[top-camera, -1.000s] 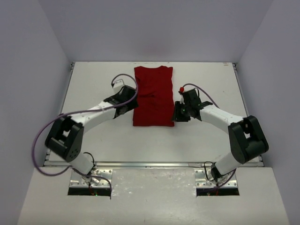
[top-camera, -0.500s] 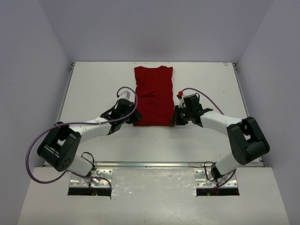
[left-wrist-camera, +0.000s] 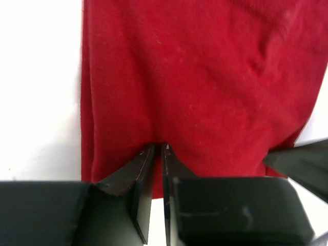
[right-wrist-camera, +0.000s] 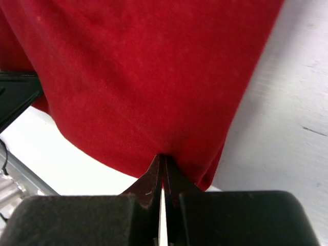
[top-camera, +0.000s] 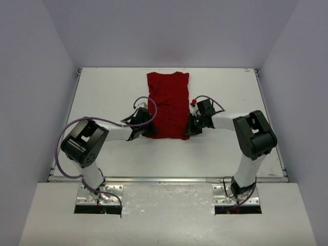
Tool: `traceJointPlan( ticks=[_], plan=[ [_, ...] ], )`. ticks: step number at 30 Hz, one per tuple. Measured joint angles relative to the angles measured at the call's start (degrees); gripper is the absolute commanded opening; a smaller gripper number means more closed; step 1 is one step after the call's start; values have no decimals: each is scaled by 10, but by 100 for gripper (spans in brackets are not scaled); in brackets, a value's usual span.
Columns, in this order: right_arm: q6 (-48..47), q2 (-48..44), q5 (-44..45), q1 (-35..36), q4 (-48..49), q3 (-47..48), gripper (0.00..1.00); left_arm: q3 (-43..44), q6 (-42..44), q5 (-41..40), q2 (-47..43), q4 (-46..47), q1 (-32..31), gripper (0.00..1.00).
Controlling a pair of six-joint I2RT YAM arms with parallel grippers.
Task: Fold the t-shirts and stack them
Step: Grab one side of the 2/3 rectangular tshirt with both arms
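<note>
Top external view: plain dark red short-sleeved cloth t-shirt lies flat on the white table. It is already narrowed to a long strip, with the collar end far from both tools and the hem end right at their tips.
Change: a second ago the left arm sat beside the strip's middle and the right one by the near hem, both with jaws apart. Now both are at the near hem and pinched down.
Left gripper: at the hem's left corner. In the left wrist view the fingers are almost together, with only a thin slit between them. Red cloth puckers into the tips, so it is gripping the hem.
Right gripper: at the hem's right corner. In the right wrist view the jaws are pressed tight and the cloth edge is drawn to a point between them, so it is clamped on the hem.
Cloth relative to tools: the body of the t-shirt spreads away ahead of both sets of fingertips. Only the last bit of hem sits inside the jaws. The opposite tool's dark finger shows at the side of each wrist view, across the hem.
Meaning for task: both hem corners look secured, so the grasp for the crosswise fold seems done.
Next, as judged: lift the hem and carry it forward toward the collar, keeping both corners level.
Risk: the bites are shallow and may catch only the top layer, so the strip could open up on the lift.
Stack: only one t-shirt in sight, so stacking is not yet begun.
</note>
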Motion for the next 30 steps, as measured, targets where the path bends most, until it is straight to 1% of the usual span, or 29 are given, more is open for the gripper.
traceJointPlan(
  ticks=[3,6,8,9,15,17,21,22,25,30],
  plan=[
    [13,-3,0,-7,2,-6,1,5,-17,-16,3,-6,0,9],
    [22,-15,6,-11,8,-23,2,-16,-37,-28,-2,18,-1,9],
    [26,-16,7,-14,9,-26,8,-30,-45,-37,-9,31,-3,9],
    [28,-17,6,-16,8,-27,9,-36,-48,-43,-14,34,-4,12],
    [15,-30,0,-35,-6,-37,11,-85,-49,-61,-66,27,-7,14],
    [7,-30,-7,-45,-16,-37,13,-101,-49,-64,-81,27,-7,14],
    [-10,-34,-31,-64,-21,-43,23,-118,-48,-64,-94,34,-7,14],
    [-14,-37,-39,-67,-20,-48,28,-121,-48,-64,-95,38,-7,14],
    [-25,-51,-60,-79,-31,-63,28,-125,-47,-62,-96,43,-7,14],
    [-38,-59,-57,-94,-70,-64,28,-140,-47,-57,-113,43,-9,14]
  ],
)
